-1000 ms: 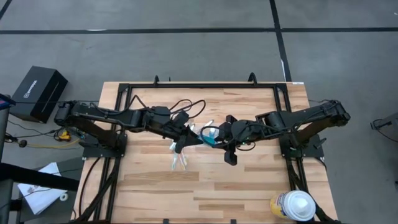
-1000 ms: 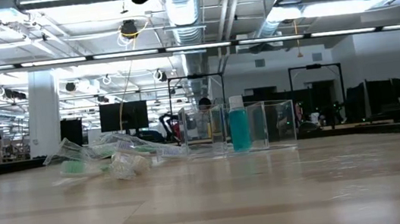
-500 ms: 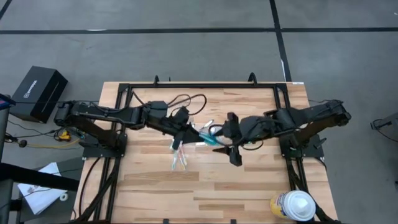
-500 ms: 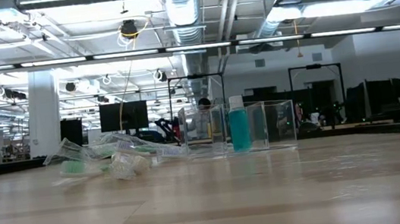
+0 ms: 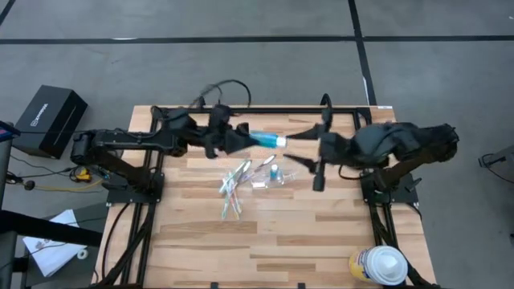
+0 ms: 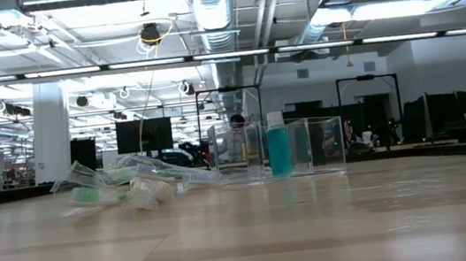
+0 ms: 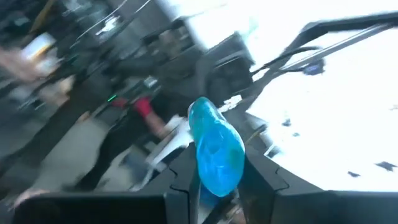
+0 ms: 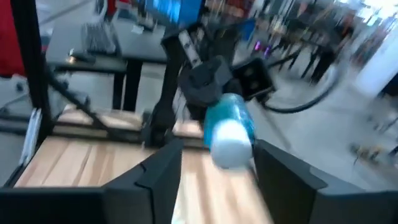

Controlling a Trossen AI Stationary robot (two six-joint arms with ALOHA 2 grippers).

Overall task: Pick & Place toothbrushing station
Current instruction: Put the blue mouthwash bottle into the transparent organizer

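A: Both arms up by the worktop's (image 5: 321, 241) far edge! Left gripper (image 5: 241, 138) clamped on the blue toothpaste tube (image 5: 263, 140), white cap outward.

B: Right gripper (image 5: 301, 133) spread wide beside that cap. Toothbrushes (image 5: 233, 189) lie mid-worktop.

My two arms are black against a pale, striped wooden worktop (image 5: 321, 233) with a black frame. My left pincer (image 5: 241, 138) holds a bright blue-teal toothpaste tube (image 5: 263, 139) with a white cap. Pastel toothbrushes (image 5: 233, 189), pink, green and white, lie on the wood. A white-and-yellow round container (image 5: 377, 265) sits at one corner. The floor (image 5: 241, 20) is grey with dark lines
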